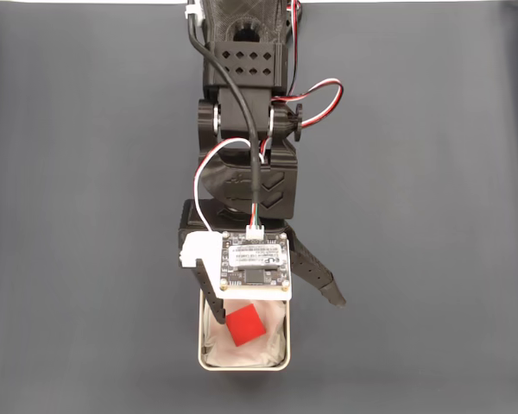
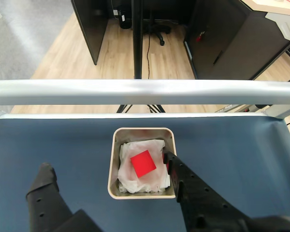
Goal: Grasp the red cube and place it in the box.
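Observation:
The red cube [image 1: 244, 325] lies a little tilted on the white wrinkly lining inside the box [image 1: 242, 367], near the bottom edge of the fixed view. My gripper [image 1: 276, 310] hangs over the box, open, with nothing between its fingers. One finger [image 1: 214, 306] dips in at the box's left side, close to the cube but apart from it. The other finger [image 1: 324, 285] is splayed out past the box's right side. In the wrist view the cube [image 2: 143, 163] sits in the middle of the box [image 2: 142, 129], and the gripper [image 2: 106, 163] straddles it.
The box stands on a dark blue-grey table mat [image 1: 432, 216] with free room to both sides. In the wrist view a metal rail [image 2: 145, 92] runs along the table's far edge, with wooden floor and dark desks beyond.

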`<state>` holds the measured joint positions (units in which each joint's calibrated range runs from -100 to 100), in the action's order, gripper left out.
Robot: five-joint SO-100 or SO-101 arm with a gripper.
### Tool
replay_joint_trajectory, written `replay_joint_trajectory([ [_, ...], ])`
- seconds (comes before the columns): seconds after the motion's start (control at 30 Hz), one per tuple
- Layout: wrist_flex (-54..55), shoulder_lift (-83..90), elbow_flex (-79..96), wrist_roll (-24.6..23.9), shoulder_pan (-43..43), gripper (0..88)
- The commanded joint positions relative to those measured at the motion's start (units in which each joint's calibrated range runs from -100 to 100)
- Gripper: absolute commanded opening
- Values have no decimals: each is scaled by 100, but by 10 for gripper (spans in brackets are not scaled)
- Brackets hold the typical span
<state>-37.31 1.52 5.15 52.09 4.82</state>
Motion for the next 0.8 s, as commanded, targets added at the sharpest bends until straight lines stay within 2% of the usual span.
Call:
replay_joint_trajectory([
  [0.0,157,238,-96,-49,8,496],
  [0.77,264,437,123,-34,8,497],
])
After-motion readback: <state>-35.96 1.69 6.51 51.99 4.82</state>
